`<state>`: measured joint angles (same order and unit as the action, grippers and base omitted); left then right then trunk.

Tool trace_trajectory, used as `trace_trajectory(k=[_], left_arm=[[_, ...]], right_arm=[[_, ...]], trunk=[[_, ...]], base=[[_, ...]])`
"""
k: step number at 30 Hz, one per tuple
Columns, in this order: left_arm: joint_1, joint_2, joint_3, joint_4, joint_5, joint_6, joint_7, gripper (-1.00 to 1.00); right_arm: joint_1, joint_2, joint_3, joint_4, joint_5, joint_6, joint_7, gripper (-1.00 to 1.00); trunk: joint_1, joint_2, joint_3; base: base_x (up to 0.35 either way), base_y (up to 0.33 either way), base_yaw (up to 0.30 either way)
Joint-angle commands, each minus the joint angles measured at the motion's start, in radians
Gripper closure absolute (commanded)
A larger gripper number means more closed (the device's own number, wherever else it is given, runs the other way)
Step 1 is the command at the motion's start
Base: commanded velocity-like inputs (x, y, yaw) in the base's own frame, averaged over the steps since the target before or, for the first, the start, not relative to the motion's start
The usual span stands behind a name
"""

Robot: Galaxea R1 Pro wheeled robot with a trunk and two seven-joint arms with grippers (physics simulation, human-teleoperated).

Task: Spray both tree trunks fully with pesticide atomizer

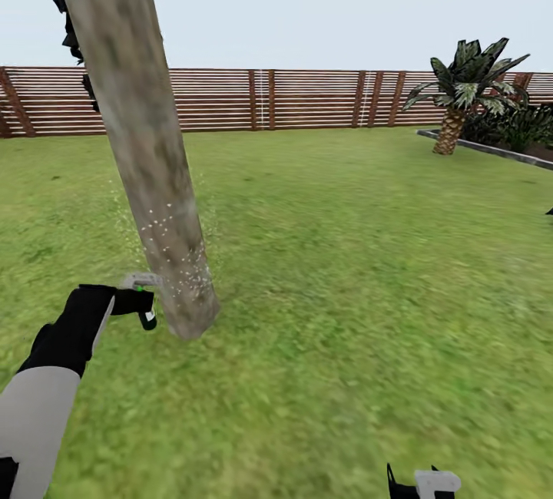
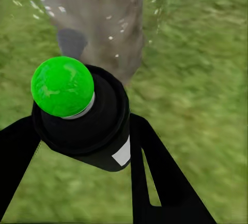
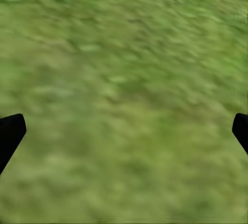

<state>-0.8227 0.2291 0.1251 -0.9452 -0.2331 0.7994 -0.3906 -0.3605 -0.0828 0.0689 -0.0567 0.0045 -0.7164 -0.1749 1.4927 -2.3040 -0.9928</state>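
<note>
Fenced garden: grass lawn (image 1: 346, 269), slatted wooden fence (image 1: 307, 100), seemingly a palm (image 1: 465, 92).

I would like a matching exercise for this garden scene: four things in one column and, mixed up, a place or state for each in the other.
Things:
1. atomizer
2. trunk
3. right hand
4. palm

Places or states:
A. open above bare grass
B. dotted with white specks low down
C. by the fence, far right
D. gripped in the left hand, green dot on top

Pairs: 1-D, 2-B, 3-A, 4-C
</note>
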Motion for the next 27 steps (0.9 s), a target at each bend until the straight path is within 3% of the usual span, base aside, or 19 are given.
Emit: trace_trajectory(k=[1, 4, 6, 10, 14, 27], left_arm=[[-0.001, 0.006, 0.007, -0.002, -0.002, 0.000, 0.001, 1.00], [0.000, 0.045, 0.058, 0.003, -0.005, -0.003, -0.002, 1.00], [0.003, 0.063, 0.071, 0.012, -0.007, -0.003, -0.002, 1.00], [0.013, 0.059, 0.064, 0.012, -0.005, -0.003, -0.002, 1.00], [0.014, 0.030, 0.053, -0.001, -0.004, -0.003, -0.001, 1.00], [0.014, 0.025, 0.046, -0.004, -0.005, -0.005, 0.001, 1.00]], right_arm=[[0.000, 0.000, 0.000, 0.000, 0.000, 0.000, 0.000, -1.00], [0.000, 0.000, 0.001, 0.000, 0.000, 0.000, 0.000, -1.00], [0.000, 0.001, 0.001, 0.000, 0.000, 0.000, 0.000, -1.00], [0.000, -0.001, 0.000, 0.001, 0.000, 0.000, 0.000, -1.00], [0.000, -0.002, 0.000, 0.002, 0.000, 0.000, 0.000, -1.00], [0.000, -0.001, 0.000, 0.002, 0.000, 0.000, 0.000, -1.00]], trunk=[[0.000, 0.000, 0.000], [0.000, 0.000, 0.000], [0.000, 0.000, 0.000], [0.000, 0.000, 0.000], [0.000, 0.000, 0.000], [0.000, 0.000, 0.000]], base=[[0.000, 0.000, 0.274], [0.000, 0.000, 0.265], [0.051, 0.000, 0.101], [0.287, 0.042, 0.011], [0.288, 0.021, 0.000], [0.075, -0.261, 0.000]])
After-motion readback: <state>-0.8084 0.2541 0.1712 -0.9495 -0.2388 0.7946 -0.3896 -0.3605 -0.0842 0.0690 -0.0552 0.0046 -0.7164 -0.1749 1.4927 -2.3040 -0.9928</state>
